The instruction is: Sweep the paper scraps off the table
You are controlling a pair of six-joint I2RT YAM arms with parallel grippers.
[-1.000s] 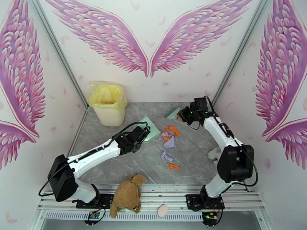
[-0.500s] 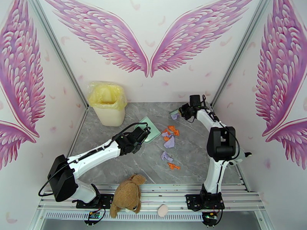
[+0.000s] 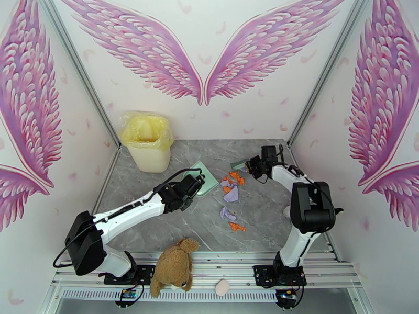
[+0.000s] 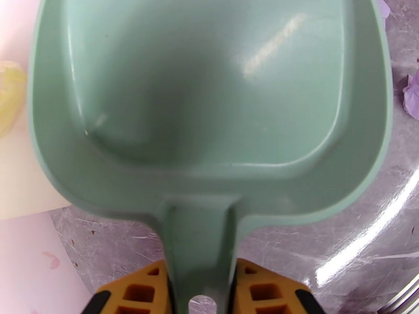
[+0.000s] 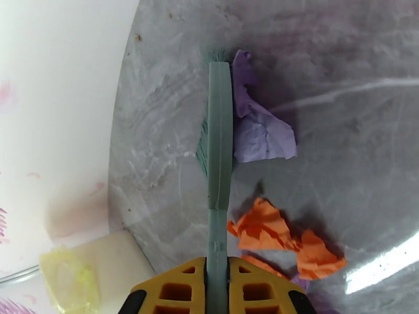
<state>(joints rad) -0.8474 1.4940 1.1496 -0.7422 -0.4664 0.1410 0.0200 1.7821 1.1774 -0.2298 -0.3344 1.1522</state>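
Note:
Several orange and light-purple paper scraps (image 3: 231, 194) lie in a loose line on the grey table (image 3: 157, 226), right of centre. My left gripper (image 3: 191, 187) is shut on the handle of a mint-green dustpan (image 3: 205, 179), whose pan lies just left of the scraps. In the left wrist view the dustpan (image 4: 209, 100) is empty, its handle is between my gripper (image 4: 199, 289), and a purple scrap (image 4: 412, 94) shows at the right edge. My right gripper (image 3: 256, 166) is shut on a green brush (image 3: 239, 165) at the pile's far end. The brush (image 5: 218, 147) touches a purple scrap (image 5: 262, 134), with orange scraps (image 5: 267, 228) beside it.
A cream bin lined with a yellow bag (image 3: 146, 139) stands at the back left corner. A brown plush toy (image 3: 173, 268) and a small pink object (image 3: 222, 287) lie on the metal frame at the near edge. Walls close in the table's left, back and right.
My right arm has brought the brush from the back edge toward the scrap pile, pushing a purple scrap along. The left arm and dustpan have not moved.

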